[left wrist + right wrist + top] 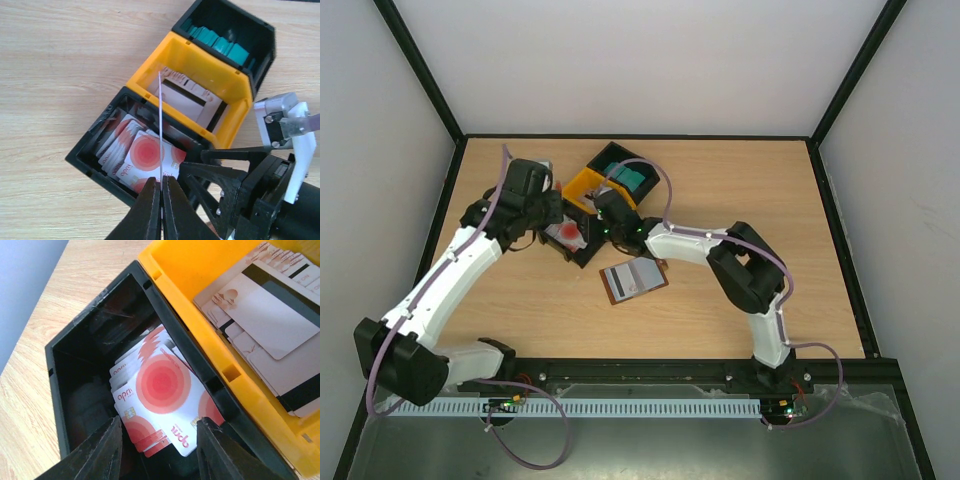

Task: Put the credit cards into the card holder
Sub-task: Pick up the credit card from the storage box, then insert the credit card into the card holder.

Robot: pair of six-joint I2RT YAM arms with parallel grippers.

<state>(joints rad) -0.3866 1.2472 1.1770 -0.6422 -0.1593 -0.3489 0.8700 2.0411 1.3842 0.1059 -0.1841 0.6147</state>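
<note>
White shells, black joints on the left arm and right arm — lilac cables looping along them — and the left gripper matte black.

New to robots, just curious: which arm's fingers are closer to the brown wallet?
Right. The right fingers hang over the red-card bin, wallet side; left fingers pinch a card farther off.
</note>
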